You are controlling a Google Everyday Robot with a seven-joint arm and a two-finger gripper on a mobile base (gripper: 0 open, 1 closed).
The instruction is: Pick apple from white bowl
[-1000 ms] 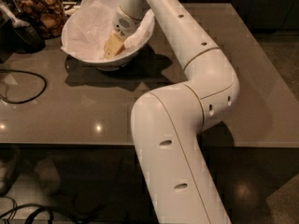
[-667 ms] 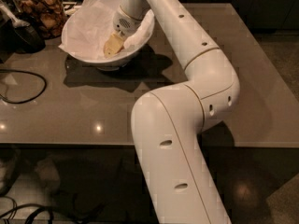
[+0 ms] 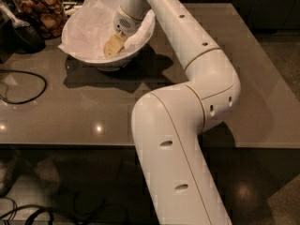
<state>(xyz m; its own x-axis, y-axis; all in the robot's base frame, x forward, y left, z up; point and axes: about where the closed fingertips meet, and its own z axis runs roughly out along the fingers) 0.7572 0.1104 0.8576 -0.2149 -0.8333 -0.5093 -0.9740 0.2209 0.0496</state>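
The white bowl (image 3: 123, 60), wide and lined with crumpled white paper, stands at the far left of the grey table (image 3: 84, 111). My arm reaches over its right rim, and the gripper (image 3: 112, 45), shut on the pale yellowish apple, is down inside the bowl against the paper.
A glass jar of brown snacks (image 3: 43, 9) stands just left of the bowl, with a black object (image 3: 19, 33) beside it. A black cable (image 3: 22, 87) loops on the table's left side. My arm's big elbow (image 3: 206, 102) hangs over the table's front right.
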